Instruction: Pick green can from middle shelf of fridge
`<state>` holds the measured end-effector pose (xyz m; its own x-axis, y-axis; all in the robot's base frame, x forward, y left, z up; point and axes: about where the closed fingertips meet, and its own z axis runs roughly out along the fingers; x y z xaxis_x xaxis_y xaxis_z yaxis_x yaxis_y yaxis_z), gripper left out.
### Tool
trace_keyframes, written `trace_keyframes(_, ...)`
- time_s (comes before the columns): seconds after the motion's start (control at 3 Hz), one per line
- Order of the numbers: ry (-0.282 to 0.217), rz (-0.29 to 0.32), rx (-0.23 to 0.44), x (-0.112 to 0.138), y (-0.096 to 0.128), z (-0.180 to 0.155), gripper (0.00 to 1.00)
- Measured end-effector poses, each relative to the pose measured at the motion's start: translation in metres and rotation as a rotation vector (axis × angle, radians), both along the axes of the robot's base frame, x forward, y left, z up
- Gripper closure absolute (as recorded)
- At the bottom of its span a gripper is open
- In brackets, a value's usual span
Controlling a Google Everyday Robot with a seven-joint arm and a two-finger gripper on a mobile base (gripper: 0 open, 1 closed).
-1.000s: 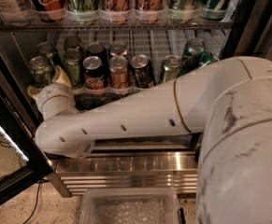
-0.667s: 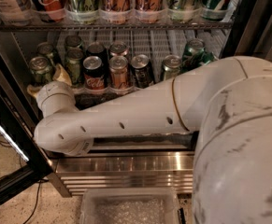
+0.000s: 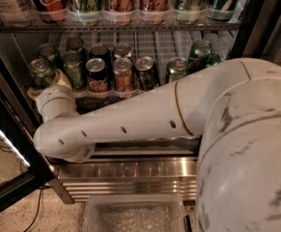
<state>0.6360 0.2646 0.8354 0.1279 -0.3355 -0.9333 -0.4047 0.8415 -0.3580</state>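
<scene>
The green can (image 3: 41, 71), pale olive with a silver top, stands at the front left end of the middle shelf (image 3: 154, 45), a silver wire rack two rows of cans deep. My gripper (image 3: 47, 85) is right at this can, its tan parts showing to the can's right and lower left. My white arm (image 3: 130, 120) reaches in from the right across the fridge's lower front and hides the shelf's front rail. The can stands level with its neighbours.
Beside the green can stand other green cans (image 3: 75, 66), a Coca-Cola can (image 3: 97, 76), an orange can (image 3: 123, 74), a dark can (image 3: 145, 71) and darker green cans (image 3: 200, 52). A rack of drinks in clear trays (image 3: 120, 16) hangs just above. The black door frame (image 3: 5, 110) is at left, the ribbed steel base panel (image 3: 130, 178) below.
</scene>
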Motion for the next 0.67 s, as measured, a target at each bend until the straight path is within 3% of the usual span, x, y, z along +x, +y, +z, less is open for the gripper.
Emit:
trace_keyframes(0.33, 0.000, 0.000, 0.000, -0.0006, 0.0007, 0.0000, 0.85)
trace_keyframes(0.67, 0.001, 0.001, 0.007, 0.0034, 0.0060, -0.0002, 1.00)
